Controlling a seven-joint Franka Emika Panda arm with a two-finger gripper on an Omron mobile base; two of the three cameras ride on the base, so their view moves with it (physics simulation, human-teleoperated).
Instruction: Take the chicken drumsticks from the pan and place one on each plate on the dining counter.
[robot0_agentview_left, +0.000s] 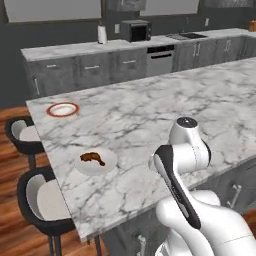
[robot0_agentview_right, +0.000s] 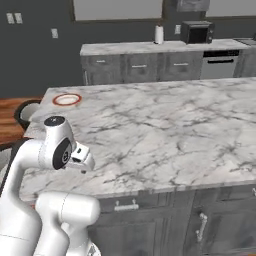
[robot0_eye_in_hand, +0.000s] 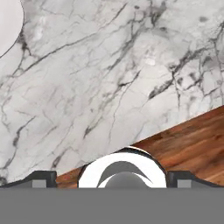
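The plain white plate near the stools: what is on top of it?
One chicken drumstick lies on the plain white plate, left of its centre. Whatever plate surface lies beneath the drumstick is covered.

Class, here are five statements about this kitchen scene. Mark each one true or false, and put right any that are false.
1. A chicken drumstick lies on the plain white plate. True.
2. The red-rimmed plate also holds a drumstick. False: it holds nothing.
3. Both plates sit on the marble dining counter. True.
4. The gripper is clamped on a drumstick. False: in the hand view its fingertips stand apart with nothing between them.
5. The microwave stands on the dining counter. False: it stands on the far counter by the wall.
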